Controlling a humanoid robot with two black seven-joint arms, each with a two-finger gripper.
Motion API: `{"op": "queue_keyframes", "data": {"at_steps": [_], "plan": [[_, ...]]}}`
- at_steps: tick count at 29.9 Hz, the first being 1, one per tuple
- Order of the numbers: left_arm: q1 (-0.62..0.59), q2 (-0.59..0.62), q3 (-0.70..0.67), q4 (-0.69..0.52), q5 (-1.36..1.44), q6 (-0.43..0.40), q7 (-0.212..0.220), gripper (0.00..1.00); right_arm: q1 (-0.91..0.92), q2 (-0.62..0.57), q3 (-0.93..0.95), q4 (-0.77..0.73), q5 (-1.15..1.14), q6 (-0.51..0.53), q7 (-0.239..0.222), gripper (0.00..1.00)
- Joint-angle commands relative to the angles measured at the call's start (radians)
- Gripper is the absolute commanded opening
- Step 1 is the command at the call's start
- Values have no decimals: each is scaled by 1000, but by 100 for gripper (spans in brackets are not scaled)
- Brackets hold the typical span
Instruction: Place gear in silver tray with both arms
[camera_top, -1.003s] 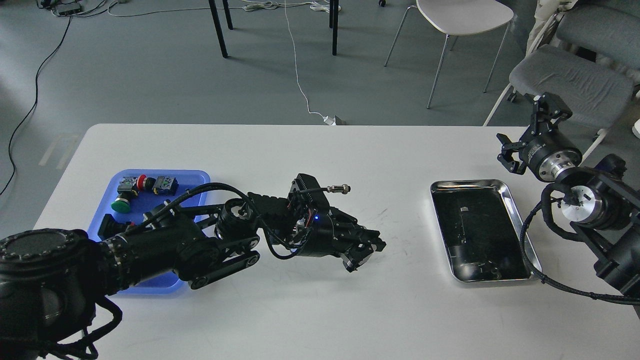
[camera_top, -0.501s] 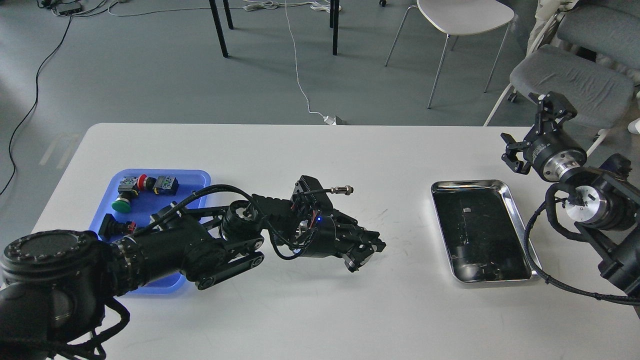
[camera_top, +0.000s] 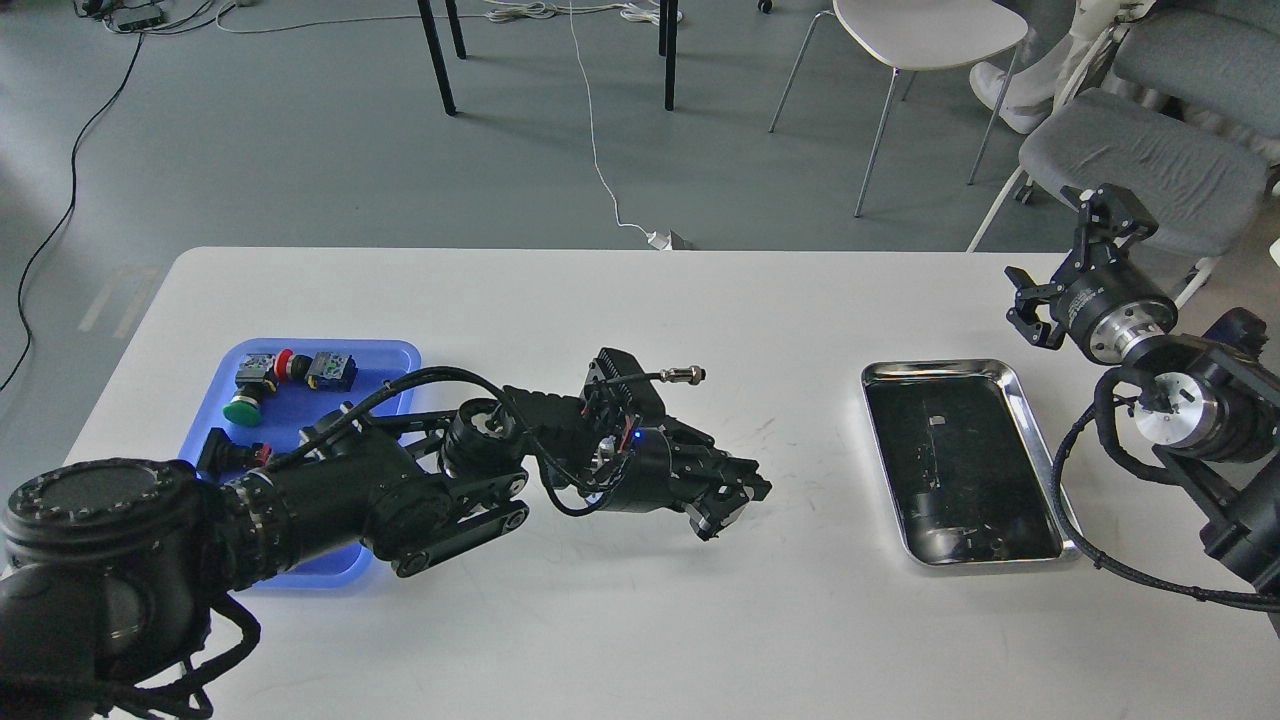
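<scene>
The silver tray lies on the white table at right of centre in the frame, its dark base bare of parts. The left gripper sits low over the table at mid-frame, well apart from that tray; its jaws are drawn close around something small and dark, though whether they grasp it cannot be told. The right gripper hangs at the upper right, beyond the tray's far corner, jaws released. A blue tray at left holds small switch parts.
</scene>
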Motion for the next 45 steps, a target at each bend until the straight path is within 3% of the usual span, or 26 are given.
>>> {"op": "queue_keyframes", "data": {"at_steps": [1, 6, 11, 18, 23, 31, 36, 45], "plan": [[0, 0, 0, -3, -5, -1, 0, 32, -2, 0, 0, 0, 0, 1, 1, 99], [0, -2, 0, -6, -5, -2, 0, 33, -2, 0, 0, 0, 0, 1, 0, 99], [-5, 9, -6, -7, -43, -2, 0, 41, -4, 0, -2, 0, 0, 1, 0, 99], [-117, 90, -11, -9, -279, -4, 0, 58, -1, -15, -20, 0, 0, 1, -11, 99], [-166, 162, -15, 2, -442, 1, 0, 75, 12, -29, -69, 12, 3, 3, -20, 99], [-186, 296, -37, 5, -621, 10, 0, 79, 34, -55, -117, 29, 2, 7, -14, 99], [-184, 351, -116, 11, -701, 10, 0, 80, 87, -132, -212, 92, 0, 7, -25, 99], [-172, 406, -156, 130, -922, 30, 0, 86, 199, -207, -322, 110, 17, 7, -55, 99]]}}
